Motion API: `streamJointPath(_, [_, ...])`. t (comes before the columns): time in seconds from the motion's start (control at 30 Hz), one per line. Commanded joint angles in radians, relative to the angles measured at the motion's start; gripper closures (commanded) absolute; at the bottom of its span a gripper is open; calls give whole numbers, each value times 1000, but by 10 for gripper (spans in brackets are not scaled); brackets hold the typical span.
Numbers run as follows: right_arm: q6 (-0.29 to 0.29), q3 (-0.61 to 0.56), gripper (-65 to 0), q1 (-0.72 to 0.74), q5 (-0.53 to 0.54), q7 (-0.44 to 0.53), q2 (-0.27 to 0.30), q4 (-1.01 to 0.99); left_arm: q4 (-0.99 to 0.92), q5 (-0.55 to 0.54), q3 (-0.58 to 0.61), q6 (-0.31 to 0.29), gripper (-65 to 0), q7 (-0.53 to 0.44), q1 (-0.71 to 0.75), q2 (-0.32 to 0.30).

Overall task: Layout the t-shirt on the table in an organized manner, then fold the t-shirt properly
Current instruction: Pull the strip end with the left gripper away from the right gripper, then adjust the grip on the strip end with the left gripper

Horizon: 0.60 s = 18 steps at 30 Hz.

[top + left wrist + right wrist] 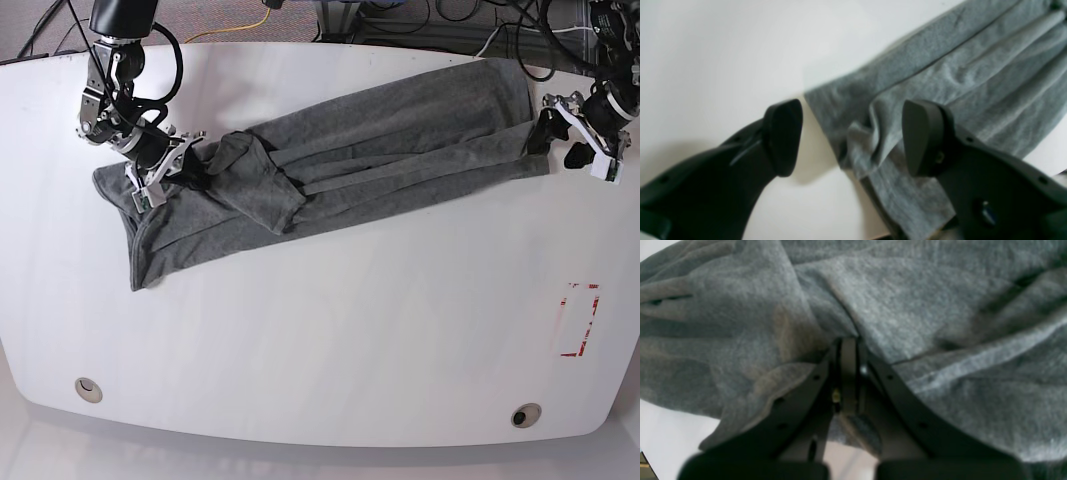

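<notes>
On the tabletop [320, 340], the right claw [849, 344] pinches the t-shirt [330, 160] at nine o'clock; the left claw [851, 138] gapes at three o'clock.

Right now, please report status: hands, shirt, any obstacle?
Left hand open at the heather-grey knit t-shirt corner. Right hand shut on shirt. Shirt stretched, wrinkled, unfolded. No obstacle seen.

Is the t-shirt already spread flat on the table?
No. The t-shirt lies stretched but bunched in long folds across the table.

The t-shirt [340, 160] lies stretched across the table's [320, 340] far half.
</notes>
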Motion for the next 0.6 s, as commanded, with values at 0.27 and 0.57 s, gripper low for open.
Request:
streamJointPath(0.27, [-32,-2,-3,-6,-78,-73,10,-6,-142,50,-8,-1,-378,-25,-81,69])
streamJointPath(0.57, [-32,-2,-5,-7,-78,-73,10,-6,-138,132,55,-1,-336,-22,-77,110])
